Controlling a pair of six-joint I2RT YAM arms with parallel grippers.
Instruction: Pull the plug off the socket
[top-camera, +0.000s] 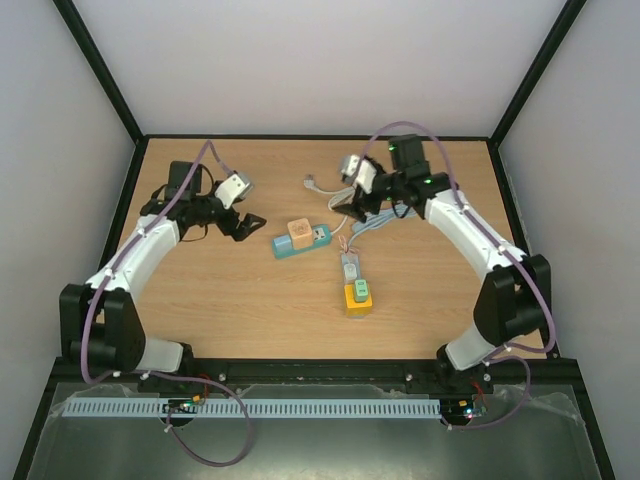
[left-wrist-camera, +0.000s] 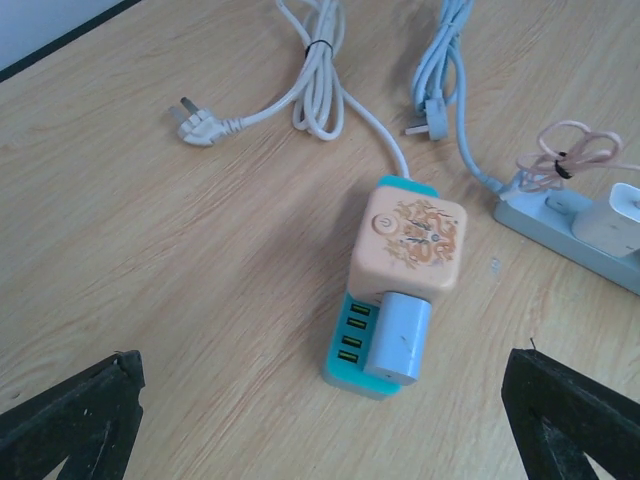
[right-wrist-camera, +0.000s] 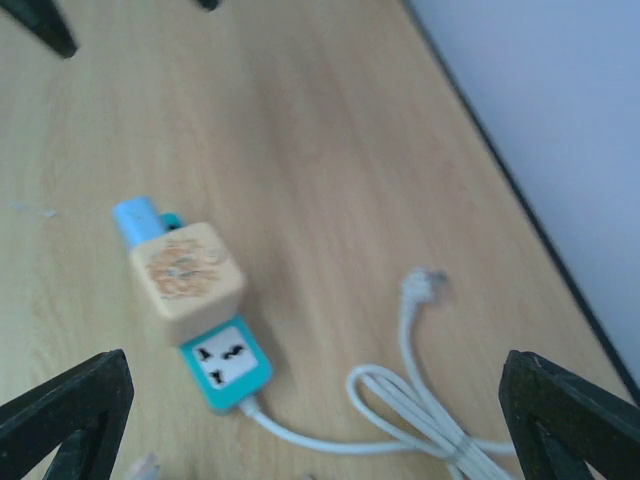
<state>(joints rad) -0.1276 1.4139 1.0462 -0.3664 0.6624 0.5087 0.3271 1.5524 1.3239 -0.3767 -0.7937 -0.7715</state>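
Lab: white-walled robot table (top-camera: 230, 300)

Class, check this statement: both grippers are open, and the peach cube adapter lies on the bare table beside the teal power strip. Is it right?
No. The peach cube adapter sits on top of the teal power strip, not beside it on the table; the left wrist view shows this. The rest holds.

Look at the middle of the table (top-camera: 220, 300). You find the power strip (top-camera: 320, 238) lying there. The cube plug (top-camera: 299, 232) sits on top of it. A small plug (left-wrist-camera: 398, 338) sits on the strip too, just beside the cube. A second strip (top-camera: 350, 267) lies to the right, nearer the arms' bases. Behind both, a loose cord end (top-camera: 310, 182) lies on the table.
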